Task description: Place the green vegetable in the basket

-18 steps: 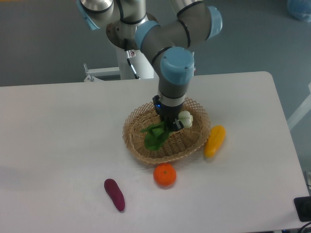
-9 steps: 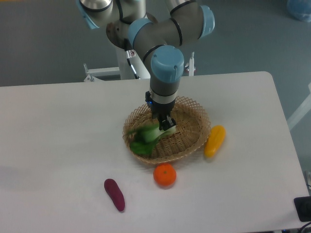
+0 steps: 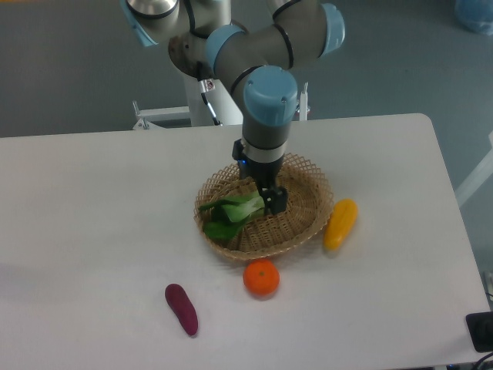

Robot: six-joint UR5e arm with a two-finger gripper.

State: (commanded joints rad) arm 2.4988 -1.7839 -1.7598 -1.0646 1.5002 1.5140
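From my seat I see the green vegetable (image 3: pixel 229 214) lying in the basket (image 3: pixel 308 212), its leaves inside the left rim, the gripper (image 3: pixel 269 199) at its stem, grip unclear.

Our arm reaches down from the far edge of the table

We see the wrist pointing straight down, the gripper (image 3: pixel 269 199) low near the table's middle; its dark fingers hang close together, though we cannot tell whether they are parted or closed.
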